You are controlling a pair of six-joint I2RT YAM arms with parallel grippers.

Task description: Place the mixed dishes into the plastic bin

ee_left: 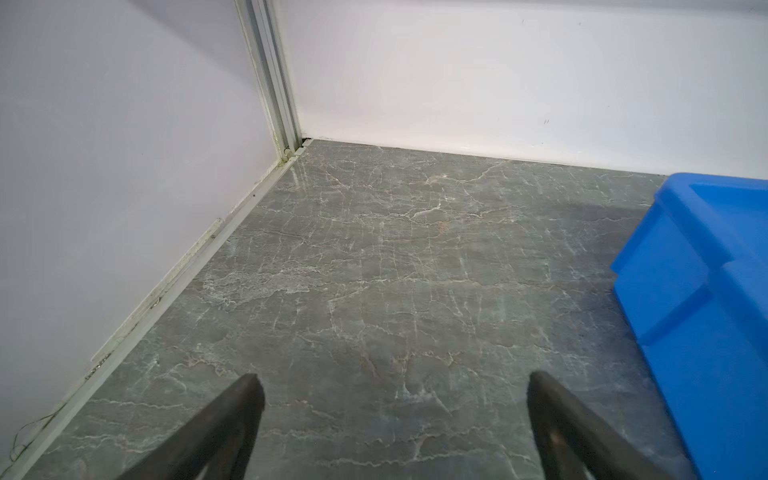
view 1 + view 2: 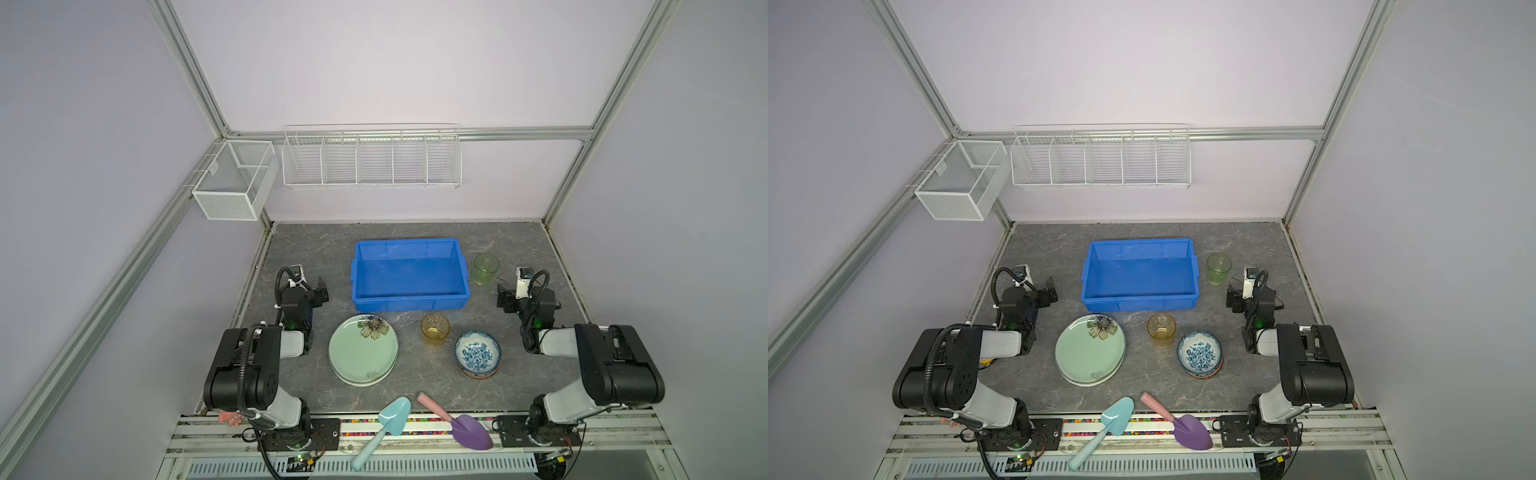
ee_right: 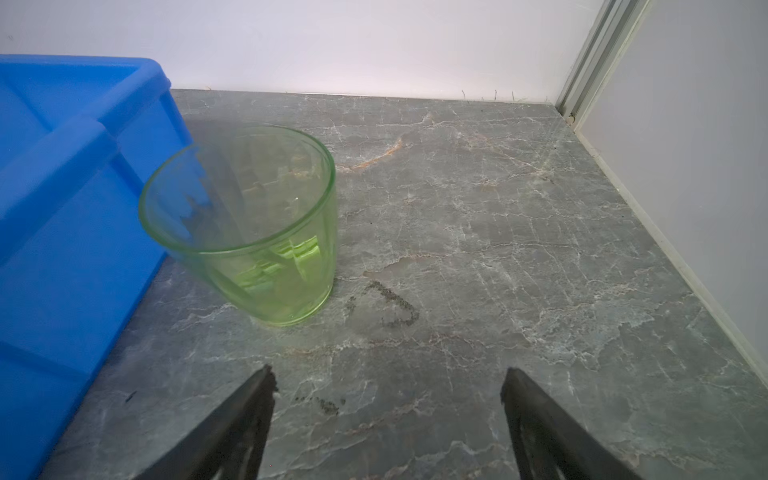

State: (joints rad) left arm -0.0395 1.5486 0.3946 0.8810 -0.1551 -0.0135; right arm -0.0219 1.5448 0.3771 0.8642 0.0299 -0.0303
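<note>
Both sets of my jaws are wide open and hold nothing. The left gripper [image 1: 395, 380] hangs over bare table [image 1: 374, 249] with the bin [image 1: 706, 291] off to its side. The right gripper [image 3: 388, 374] points at the table just beside the green glass [image 3: 249, 232].

The glass stands upright near the bin's side wall. In both top views there is a gap between them, so they don't touch.

The bin sits mid-table toward the back and is empty, so the task is not started. I sit one arm on each side of it, probably to keep its mouth free for drops.

- **Plates** [image 2: 361, 353]: stacked in front of the bin on my left side. The pale green floral one is on top, so I'd likely take that first.
- **Amber glass** [image 2: 435, 330]: upright, in front of the bin.
- **Bowls** [image 2: 477, 355]: nested, blue-white on top, on my right side.
- **Shovels** [image 2: 390, 419]: at the front edge, not mine to move.

The green glass looks like the likeliest first pick for the right gripper, since it is closest and the jaws are already wide enough for it.
</note>
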